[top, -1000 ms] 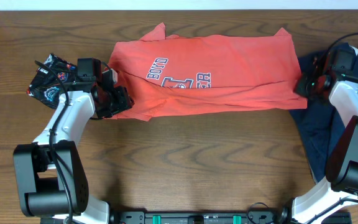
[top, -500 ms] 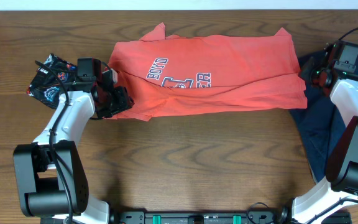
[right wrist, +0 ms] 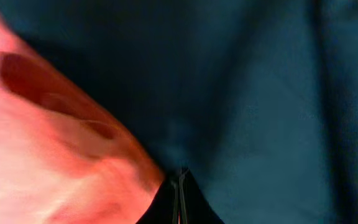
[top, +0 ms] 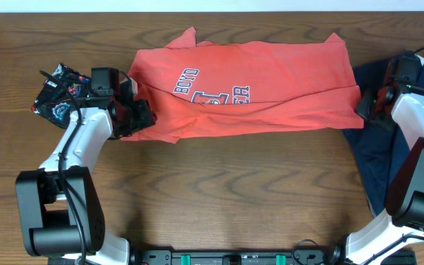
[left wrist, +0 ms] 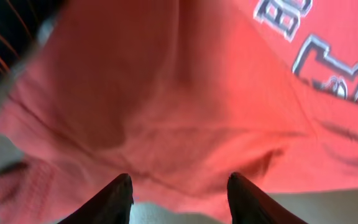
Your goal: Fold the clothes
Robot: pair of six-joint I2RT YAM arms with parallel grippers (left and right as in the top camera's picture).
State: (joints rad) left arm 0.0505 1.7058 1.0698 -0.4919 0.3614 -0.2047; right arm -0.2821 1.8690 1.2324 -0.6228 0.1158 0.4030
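- In the overhead view, the red T-shirt lay spread sideways across the far half of the wooden table, with its white lettering facing up, left of its middle
- The upper layer of this shirt was wrinkled, and its lower right corner stuck out to the right
- The left gripper was at the left edge of the red T-shirt, low on the cloth
- A black T-shirt with coloured print lay in a small heap just to the left of that arm
- The right gripper was at the lower right corner of the red T-shirt, above a navy T-shirt that lay along the right side of the table
- In the left wrist view, the two dark fingers of the left gripper stood clearly apart, about half way wide
- The wrinkled edge of the red T-shirt lay just ahead of them and partly between them, but it was not pinched
- Part of the lettering showed in the upper right
- In the right wrist view, the right gripper had its fingers pressed together with no gap
- The blurred red T-shirt filled the left side and reached the fingertips, and the navy T-shirt filled the rest
- I could not tell if any cloth was caught between these fingers
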